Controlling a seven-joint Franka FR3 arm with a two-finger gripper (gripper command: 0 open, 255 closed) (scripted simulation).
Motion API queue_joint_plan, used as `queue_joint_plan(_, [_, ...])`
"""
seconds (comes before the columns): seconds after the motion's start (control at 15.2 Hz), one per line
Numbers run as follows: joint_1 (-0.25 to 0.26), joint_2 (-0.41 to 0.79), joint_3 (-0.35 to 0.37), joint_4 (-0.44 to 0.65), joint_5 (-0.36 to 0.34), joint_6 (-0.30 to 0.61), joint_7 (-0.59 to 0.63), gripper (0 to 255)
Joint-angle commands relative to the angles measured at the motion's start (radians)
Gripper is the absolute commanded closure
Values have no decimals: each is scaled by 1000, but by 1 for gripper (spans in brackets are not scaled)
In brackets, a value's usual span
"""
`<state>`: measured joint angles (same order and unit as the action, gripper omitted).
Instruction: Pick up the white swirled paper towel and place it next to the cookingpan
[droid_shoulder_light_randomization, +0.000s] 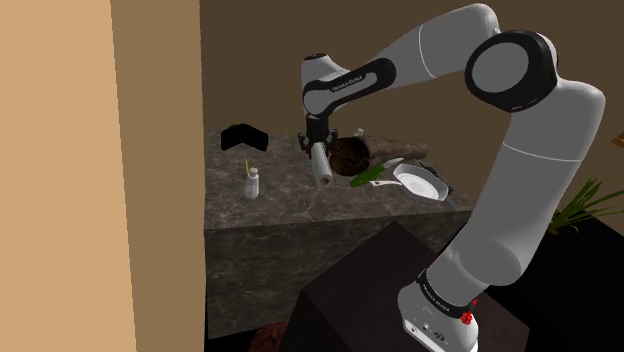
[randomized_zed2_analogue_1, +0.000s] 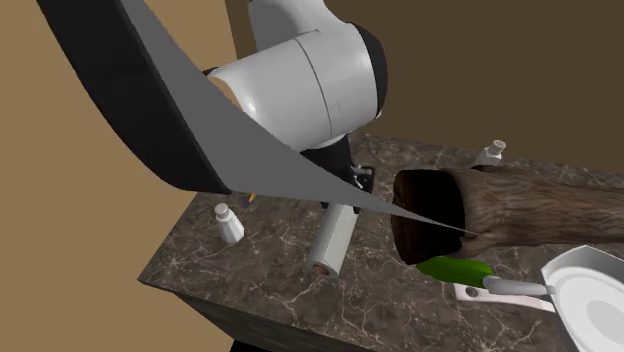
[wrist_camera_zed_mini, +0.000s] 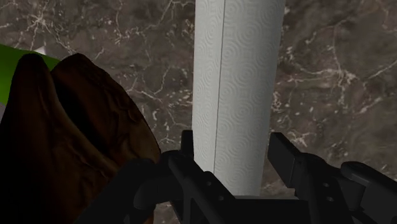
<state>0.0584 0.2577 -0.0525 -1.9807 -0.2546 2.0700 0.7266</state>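
light: dim overall | source: perhaps overhead | arm brightest | counter darkly shaded

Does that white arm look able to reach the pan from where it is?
Probably yes. The jaws clasp the paper towel roll beside a brown log; the white pan lies just beyond on the same counter. The log and a green object lie between, so it would likely pass over them.
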Motion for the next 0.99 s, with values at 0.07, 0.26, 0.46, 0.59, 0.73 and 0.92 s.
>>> queue_joint_plan(0.07, [1, -21, 1, 13, 3, -34, -7, 255])
queue_joint_plan(0.26, [2, -41, 2, 29, 7, -69, -15, 255])
queue_joint_plan(0.46, [3, -58, 3, 47, 10, -104, -22, 255])
queue_joint_plan(0.59, [3, -68, 3, 58, 11, -124, -27, 255])
queue_joint_plan(0.73, [-18, -110, -14, -2, 3, -99, -57, 255])
queue_joint_plan(0.92, [-51, -169, -42, -82, -12, -65, -104, 255])
